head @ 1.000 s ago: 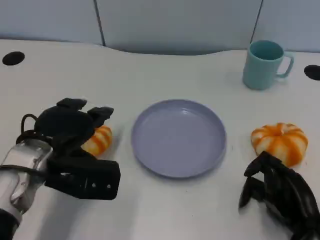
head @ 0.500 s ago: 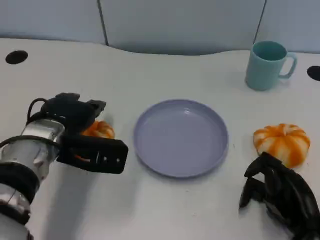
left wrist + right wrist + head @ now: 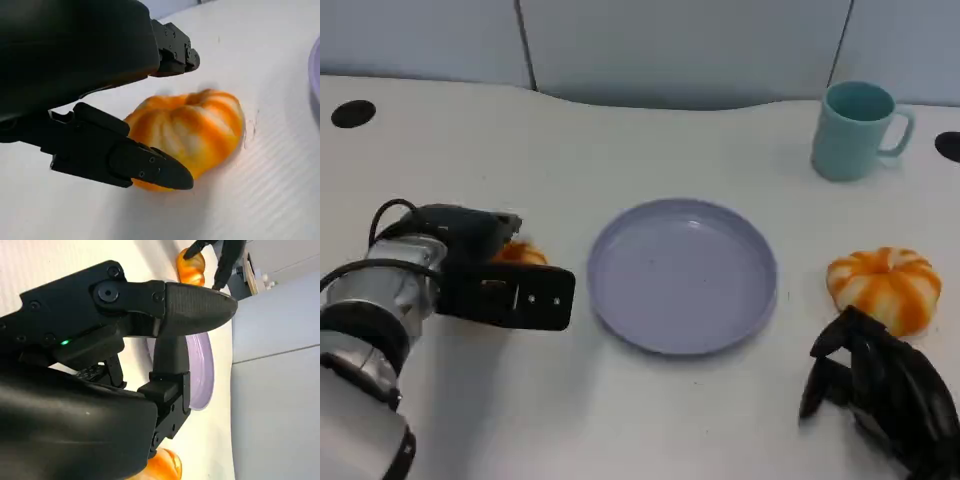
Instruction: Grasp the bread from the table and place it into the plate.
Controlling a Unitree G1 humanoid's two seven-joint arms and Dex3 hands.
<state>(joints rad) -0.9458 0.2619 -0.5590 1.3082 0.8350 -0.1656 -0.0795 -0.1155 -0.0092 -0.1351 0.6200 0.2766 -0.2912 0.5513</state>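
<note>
The table (image 3: 620, 420) is white and smooth, with a pale blue wall (image 3: 680, 40) behind it at the top of the head view. Nearest, at the lower right of that view, the right hand (image 3: 880, 390) rests low over the table with its fingers curled in and nothing in them. Just above it lies an orange and white bread (image 3: 882, 285) shaped like a little pumpkin, close to the fingers but not held. At the left middle of the head view, the left hand (image 3: 485, 275) covers another orange bread (image 3: 520, 254), the one it is working on. In the left wrist view this bread (image 3: 192, 132) sits on the table between a finger above and a finger (image 3: 145, 167) below. The fingers are apart around it, and I cannot tell if they are touching or squeezing it yet. To do this step well, I think the hand should close slowly on both sides of the bread, so the soft bread does not squash or roll away, then lift it straight up before moving to the right. The purple plate (image 3: 760, 300) waits in the middle of the head view, near the bread, with nothing on it. Farthest away, at the upper right, stands a light green cup (image 3: 850, 135).
</note>
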